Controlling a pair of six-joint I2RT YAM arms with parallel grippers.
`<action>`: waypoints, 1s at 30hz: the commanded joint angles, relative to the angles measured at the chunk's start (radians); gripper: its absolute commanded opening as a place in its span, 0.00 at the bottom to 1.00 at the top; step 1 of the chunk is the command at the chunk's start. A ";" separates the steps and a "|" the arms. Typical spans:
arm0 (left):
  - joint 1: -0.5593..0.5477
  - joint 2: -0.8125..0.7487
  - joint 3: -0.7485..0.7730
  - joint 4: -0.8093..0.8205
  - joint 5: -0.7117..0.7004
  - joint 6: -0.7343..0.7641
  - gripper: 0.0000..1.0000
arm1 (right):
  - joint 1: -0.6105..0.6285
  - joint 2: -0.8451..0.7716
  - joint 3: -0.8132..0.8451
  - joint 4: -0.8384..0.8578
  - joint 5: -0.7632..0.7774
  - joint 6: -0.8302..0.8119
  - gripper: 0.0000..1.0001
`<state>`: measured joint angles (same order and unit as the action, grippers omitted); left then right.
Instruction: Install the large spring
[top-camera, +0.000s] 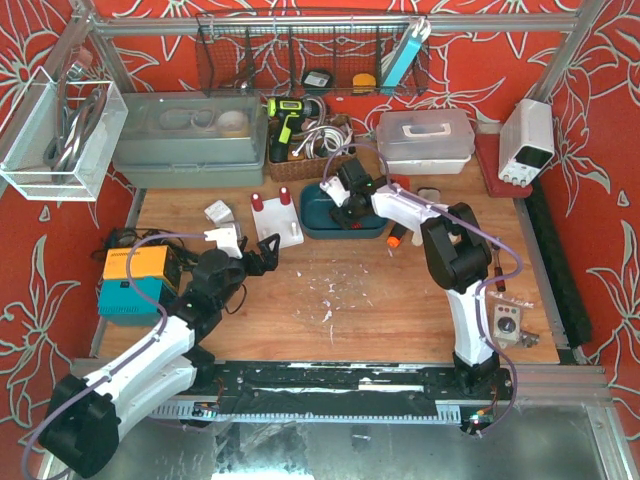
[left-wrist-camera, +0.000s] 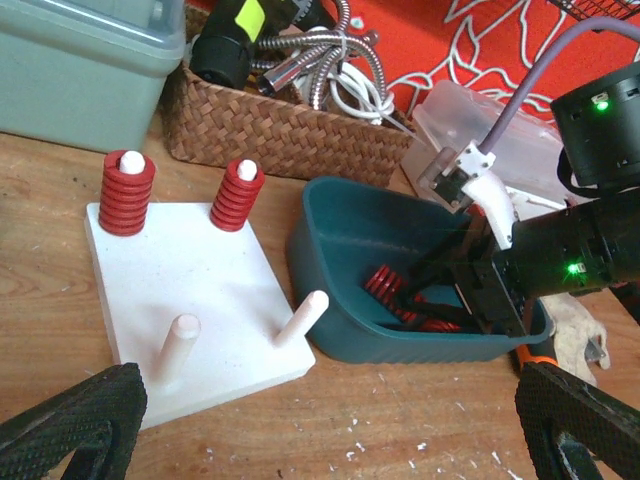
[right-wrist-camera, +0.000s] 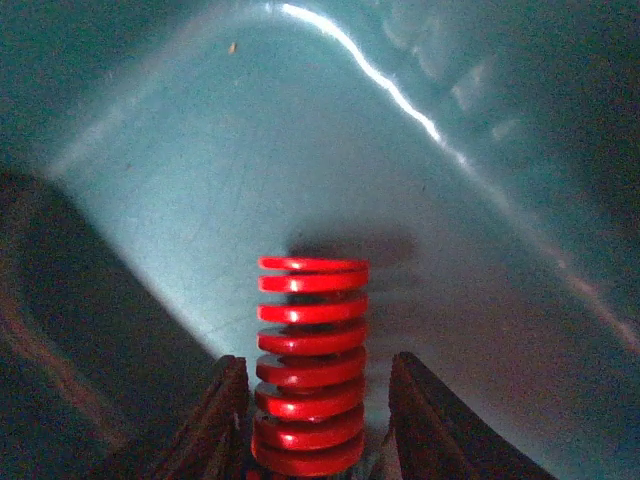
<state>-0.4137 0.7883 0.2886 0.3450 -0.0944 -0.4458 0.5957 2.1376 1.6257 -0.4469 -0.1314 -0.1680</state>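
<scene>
A white peg board (left-wrist-camera: 190, 290) lies on the table with two red springs (left-wrist-camera: 127, 192) (left-wrist-camera: 237, 195) on its far pegs and two bare pegs (left-wrist-camera: 180, 345) (left-wrist-camera: 303, 318) in front. My right gripper (right-wrist-camera: 315, 420) is down inside the teal bin (top-camera: 340, 215). Its jaws straddle a large red spring (right-wrist-camera: 310, 360): the left finger (right-wrist-camera: 215, 420) is against it and a small gap shows at the right finger (right-wrist-camera: 430, 420). More red springs (left-wrist-camera: 385, 290) lie in the bin. My left gripper (left-wrist-camera: 330, 430) is wide open and empty, just in front of the board and bin.
A wicker basket (left-wrist-camera: 280, 130) of cables and a grey-green lidded box (top-camera: 190, 140) stand behind the board. A clear plastic box (top-camera: 425, 140) and a white power supply (top-camera: 527, 140) are at the back right. An orange and teal device (top-camera: 132, 282) sits left.
</scene>
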 joint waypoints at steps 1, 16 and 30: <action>-0.006 -0.020 -0.005 0.026 0.008 0.016 1.00 | -0.008 0.041 0.022 -0.072 0.013 -0.024 0.44; -0.007 -0.051 -0.005 0.022 0.007 0.014 1.00 | -0.018 0.128 0.071 -0.044 0.026 -0.036 0.34; -0.006 -0.051 -0.010 0.010 -0.022 -0.001 1.00 | -0.017 -0.094 -0.039 0.063 0.012 -0.072 0.00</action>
<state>-0.4137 0.7456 0.2852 0.3454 -0.0902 -0.4458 0.5827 2.1689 1.6279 -0.4404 -0.1268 -0.2195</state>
